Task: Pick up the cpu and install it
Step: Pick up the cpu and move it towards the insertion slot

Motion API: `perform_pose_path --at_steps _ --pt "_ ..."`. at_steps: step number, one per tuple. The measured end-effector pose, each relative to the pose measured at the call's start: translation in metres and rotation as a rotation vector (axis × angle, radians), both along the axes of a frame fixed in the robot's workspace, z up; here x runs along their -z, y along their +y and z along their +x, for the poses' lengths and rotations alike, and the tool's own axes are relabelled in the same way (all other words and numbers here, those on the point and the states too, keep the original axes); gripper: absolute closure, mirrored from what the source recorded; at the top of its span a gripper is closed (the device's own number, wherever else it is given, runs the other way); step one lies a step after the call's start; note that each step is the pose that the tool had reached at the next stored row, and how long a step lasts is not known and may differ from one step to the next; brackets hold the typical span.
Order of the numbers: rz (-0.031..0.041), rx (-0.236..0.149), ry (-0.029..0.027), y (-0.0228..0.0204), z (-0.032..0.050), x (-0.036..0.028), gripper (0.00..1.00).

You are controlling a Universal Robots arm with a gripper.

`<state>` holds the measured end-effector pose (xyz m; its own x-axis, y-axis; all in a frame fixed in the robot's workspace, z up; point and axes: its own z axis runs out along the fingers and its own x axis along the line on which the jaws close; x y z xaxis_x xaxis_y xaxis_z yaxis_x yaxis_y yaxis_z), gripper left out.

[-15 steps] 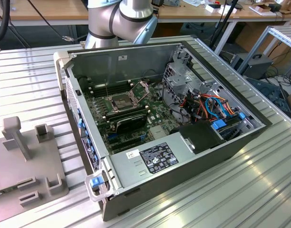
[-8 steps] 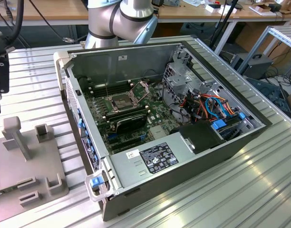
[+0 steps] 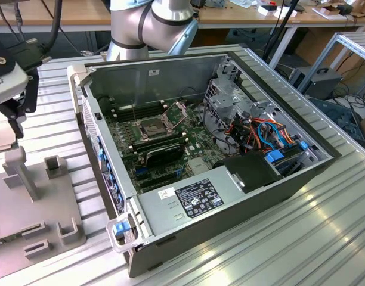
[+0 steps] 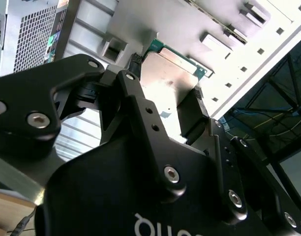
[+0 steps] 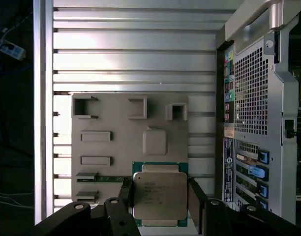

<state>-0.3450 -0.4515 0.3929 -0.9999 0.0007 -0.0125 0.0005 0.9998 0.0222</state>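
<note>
The gripper (image 5: 160, 194) is closed on the cpu (image 5: 159, 195). In both wrist views its two black fingers (image 5: 195, 196) press against opposite edges of the chip, and no gap shows on either side. The cpu sits squarely between the fingertips with its dull silver lid facing the first wrist view and its green board edge showing around the lid. It looks slightly longer than wide, and its longer sides appear to run along the finger faces, so the grip spans the shorter width.

Directly beyond the chip is the grey fixture plate (image 5: 111, 118) with its moulded pockets. The cpu is already clear of the plate.

In the exterior view, the plate (image 3: 45, 202) lies on the ribbed aluminium table (image 3: 325, 238) at the exterior view's left, just beside the open computer case (image 3: 158, 74). The empty cpu socket (image 3: 151, 127) sits on the motherboard inside the case with its metal frame swung up. It is toward the exterior view's right of the gripper, with the case's side wall between them.
</note>
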Motion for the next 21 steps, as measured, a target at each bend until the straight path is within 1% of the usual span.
perform_pose_path --at_steps 4,6,8,11,17,19,21 --pt "-0.0001 0.0 0.0 0.0 0.012 0.0 0.46" --pt "0.0 0.0 -0.0001 0.0 0.0226 0.0 0.46" --pt "0.0 0.0 0.0 0.0 0.029 0.0 0.46" --pt "0.0 0.0 -0.0001 0.0 0.0443 0.0 0.46" --pt "0.0 0.0 0.0 0.0 0.0632 0.0 0.46" --pt "-0.0001 0.0 0.0001 -0.0001 0.0732 0.0 0.46" --pt "0.0 0.0 0.0 0.0 0.0799 0.0 0.46"
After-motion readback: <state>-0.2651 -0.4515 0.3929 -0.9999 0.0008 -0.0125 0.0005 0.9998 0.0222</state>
